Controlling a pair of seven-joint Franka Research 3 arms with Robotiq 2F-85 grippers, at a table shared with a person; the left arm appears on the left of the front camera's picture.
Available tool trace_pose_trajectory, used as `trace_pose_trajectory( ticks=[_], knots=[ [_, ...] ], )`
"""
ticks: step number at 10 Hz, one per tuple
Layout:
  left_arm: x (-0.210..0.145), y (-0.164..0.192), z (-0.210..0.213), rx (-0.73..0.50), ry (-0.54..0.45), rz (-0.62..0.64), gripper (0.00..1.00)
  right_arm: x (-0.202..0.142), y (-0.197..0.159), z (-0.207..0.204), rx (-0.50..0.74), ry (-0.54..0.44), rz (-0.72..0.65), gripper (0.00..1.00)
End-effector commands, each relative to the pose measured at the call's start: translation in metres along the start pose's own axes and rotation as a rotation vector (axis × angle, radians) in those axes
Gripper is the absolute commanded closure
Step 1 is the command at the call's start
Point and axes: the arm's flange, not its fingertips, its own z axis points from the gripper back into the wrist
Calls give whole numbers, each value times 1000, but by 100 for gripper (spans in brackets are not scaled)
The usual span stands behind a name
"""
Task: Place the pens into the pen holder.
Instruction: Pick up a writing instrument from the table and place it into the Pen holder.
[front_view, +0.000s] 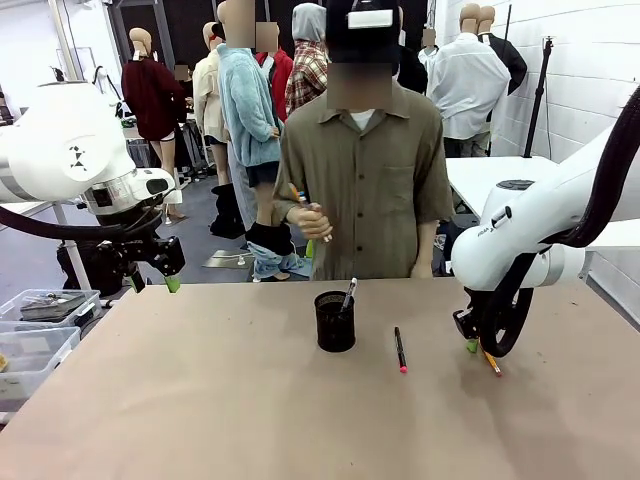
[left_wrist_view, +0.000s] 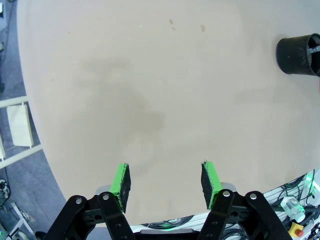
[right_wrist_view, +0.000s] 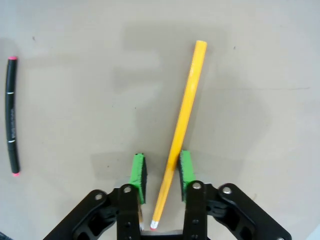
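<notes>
Right now the right gripper (right_wrist_view: 161, 155) straddles the yellow pencil (right_wrist_view: 187, 95), jaws narrow but not yet pinching. It lies slanted, so closing could twist it loose.

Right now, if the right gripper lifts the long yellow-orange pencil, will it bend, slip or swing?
The long yellow-orange pencil looks straight and rigid, so it probably will not bend. The right gripper sits near one end, with most length ahead, so it may pivot. Its smooth slim shaft could roll if nudged.
</notes>
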Motion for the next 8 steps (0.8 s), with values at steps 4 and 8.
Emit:
trace_pose_trajectory(
  ticks=[4, 8],
  knots=[
    [-1, 0, 3, 12, 8, 8, 26, 5, -2, -1, 32, 75, -2, 100],
    [-1, 0, 3, 12, 8, 8, 26, -24, 6, 42, 253, -151, 233, 100]
  ],
)
